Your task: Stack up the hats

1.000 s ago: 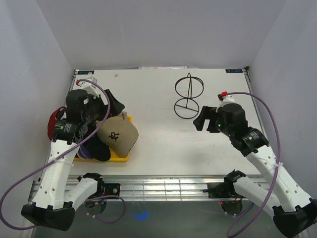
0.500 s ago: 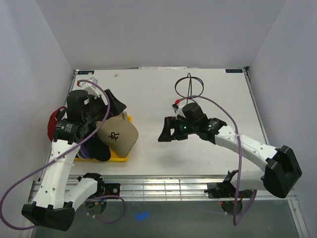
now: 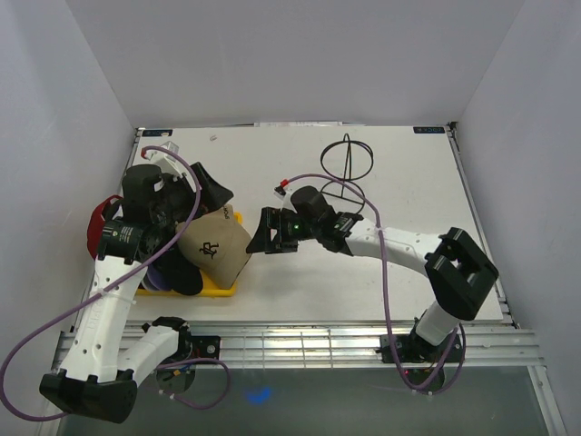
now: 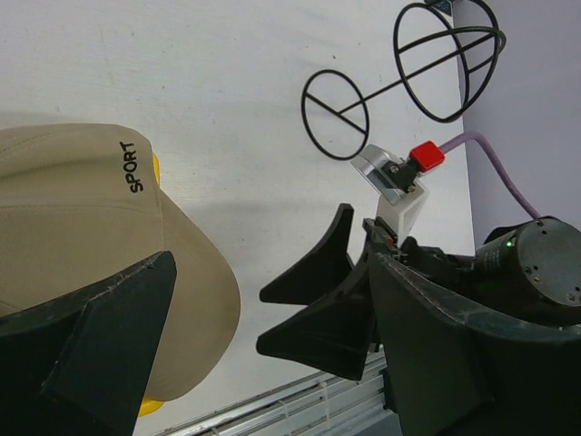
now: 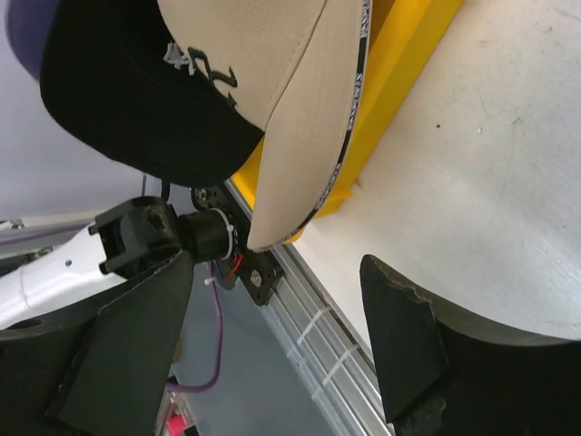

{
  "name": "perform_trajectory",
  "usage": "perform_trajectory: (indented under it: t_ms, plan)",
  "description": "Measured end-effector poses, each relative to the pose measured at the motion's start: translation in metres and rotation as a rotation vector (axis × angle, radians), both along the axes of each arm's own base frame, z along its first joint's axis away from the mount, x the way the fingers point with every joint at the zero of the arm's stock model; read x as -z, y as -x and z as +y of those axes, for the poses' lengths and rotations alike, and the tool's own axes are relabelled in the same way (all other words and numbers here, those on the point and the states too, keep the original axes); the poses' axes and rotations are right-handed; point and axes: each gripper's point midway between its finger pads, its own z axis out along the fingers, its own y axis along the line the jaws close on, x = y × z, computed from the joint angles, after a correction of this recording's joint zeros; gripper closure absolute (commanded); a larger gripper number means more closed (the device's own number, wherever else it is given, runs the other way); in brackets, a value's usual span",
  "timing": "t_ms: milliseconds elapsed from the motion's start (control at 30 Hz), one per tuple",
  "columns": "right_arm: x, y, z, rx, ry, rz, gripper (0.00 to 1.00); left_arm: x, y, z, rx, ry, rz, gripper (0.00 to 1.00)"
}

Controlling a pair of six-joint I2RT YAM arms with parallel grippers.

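While the tan hat (image 3: 216, 247) is piled on the tray (image 3: 223, 285), the right jaws are held wide beside its brim and the left jaws wide above.

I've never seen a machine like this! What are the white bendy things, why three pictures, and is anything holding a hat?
Those are two white robot arms bolted to the front edge of a white table. Each ends in a gripper: two black fingers that pinch like tongs. The big picture comes from a camera high above. The other two come from small cameras on the wrists. On the left sits a yellow plastic tray piled with fabric caps: a tan cap with a dark logo on top, a black cap partly under it, a red cap at the left. Farther back stands a black wire stand. The left gripper hangs open above the pile. The right gripper reaches across, open, near the tan cap's brim. Nothing is held.
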Motion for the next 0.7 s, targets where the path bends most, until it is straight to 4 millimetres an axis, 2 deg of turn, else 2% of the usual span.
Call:
perform_trajectory:
  t_ms: [367,700]
  plan:
    - [0.018,-0.023,0.036,0.047,-0.022,0.084,0.34,-0.021,0.0,-0.001,0.004,0.016,-0.046,0.02]
    - [0.018,-0.028,0.05,0.071,-0.065,0.155,0.56,-0.021,0.001,-0.001,0.004,0.015,-0.039,0.02]
